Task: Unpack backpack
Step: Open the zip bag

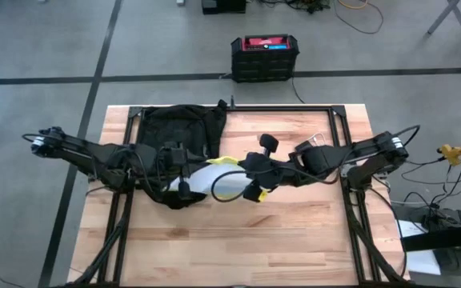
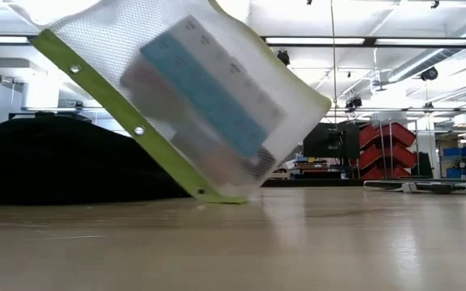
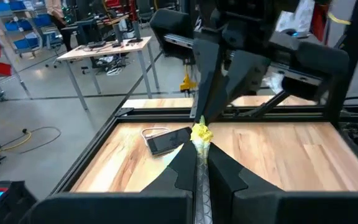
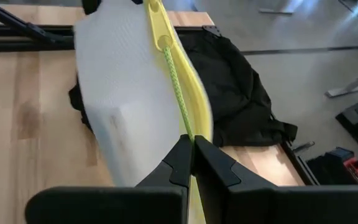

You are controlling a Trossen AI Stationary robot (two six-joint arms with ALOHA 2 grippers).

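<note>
Large black fabric backpack (image 1: 178, 128) lies on wooden table (image 1: 294, 240), far-left part. White mesh pouch with yellow-green edge (image 2: 192, 105) hangs tilted, one corner touching table, likely just pulled out. Both claws hold it, sharing load: left claw (image 3: 202, 155) pinches the pouch itself, right claw (image 4: 192, 152) its green cord. Dark phone-like slab (image 3: 166, 140) lies beyond.

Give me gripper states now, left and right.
Left gripper: closed on the mesh pouch, at its yellow-green edge.
Right gripper: closed on the green cord attached to the same pouch's yellow-green edge, beside the backpack.
</note>
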